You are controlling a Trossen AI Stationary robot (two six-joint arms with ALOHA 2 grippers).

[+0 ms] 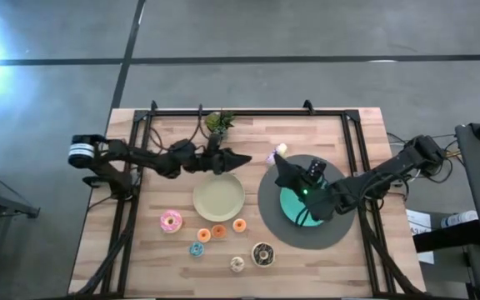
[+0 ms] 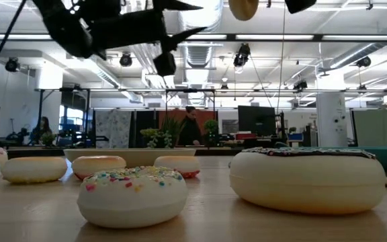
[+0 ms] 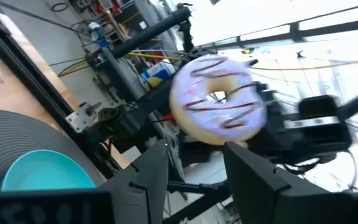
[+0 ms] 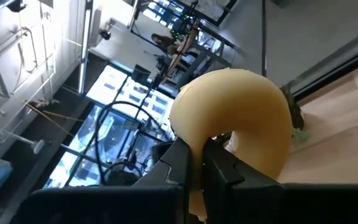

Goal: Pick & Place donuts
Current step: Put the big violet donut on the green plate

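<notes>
Seven donuts are lying on the table point(image 1: 348, 133), near the front edge and left of the middle. The pink donut point(image 1: 171, 221) is sitting farthest left. Two orange ones point(image 1: 204, 235) point(image 1: 219, 231) are touching each other just to its right, and a third orange one point(image 1: 239, 224) is a bit farther right. The blue donut point(image 1: 196, 249) is lying in front of them. The cream donut point(image 1: 237, 263) and the chocolate donut point(image 1: 262, 253) are sitting side by side closest to the front.

The right gripper point(image 1: 280, 160) is hanging in the air over the far left edge of the grey mat point(image 1: 340, 229), behind the teal plate point(image 1: 294, 204). Its fingers point(image 4: 219, 168) are pinching a purple donut point(image 3: 216, 99) by the ring, and the donut's underside is plain tan.

The left gripper point(image 1: 244, 157) is hanging above the table just behind the beige plate point(image 1: 218, 198), pointing at the right gripper. Its fingers point(image 3: 250, 177) are spreading apart with nothing between them. The purple donut is a little way in front of them.
</notes>
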